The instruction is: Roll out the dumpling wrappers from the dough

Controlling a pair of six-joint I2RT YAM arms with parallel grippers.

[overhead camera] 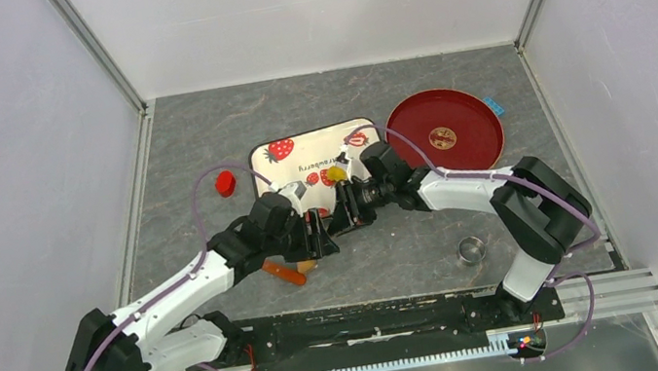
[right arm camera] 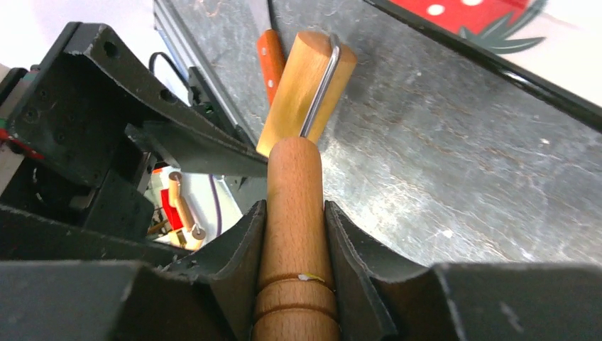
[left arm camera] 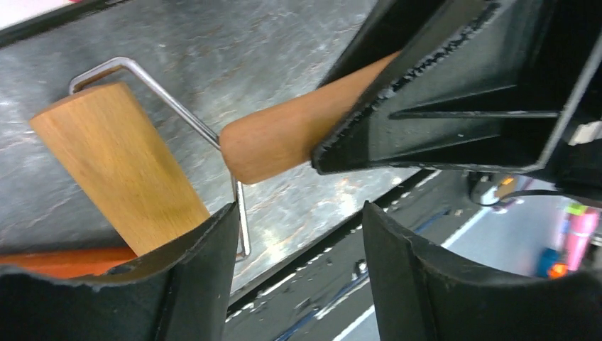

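We see the right arm's fingers closed tight on the wooden handle of the roller, one on each side of it and pressing against it. The roller's pale drum points away from them, low over the grey surface. Its wire frame runs from the handle's tip round the drum's end.

The left arm's fingers stand wide apart and hold nothing. In the left wrist view the drum lies just beyond one of them, and the handle passes above the gap, caught in the other arm's black grip. An orange-handled tool lies on the surface beside the drum, near the front edge.

The dough shows as a small bright-yellow piece on the strawberry-print tray, close against the right arm's wrist. From above it is partly hidden by the arm, so we cannot tell whether it is a lump or already flat. A red plate sits to the right of the tray. A metal ring cutter rests well apart near the right arm's base. A small red object lies left of the tray.
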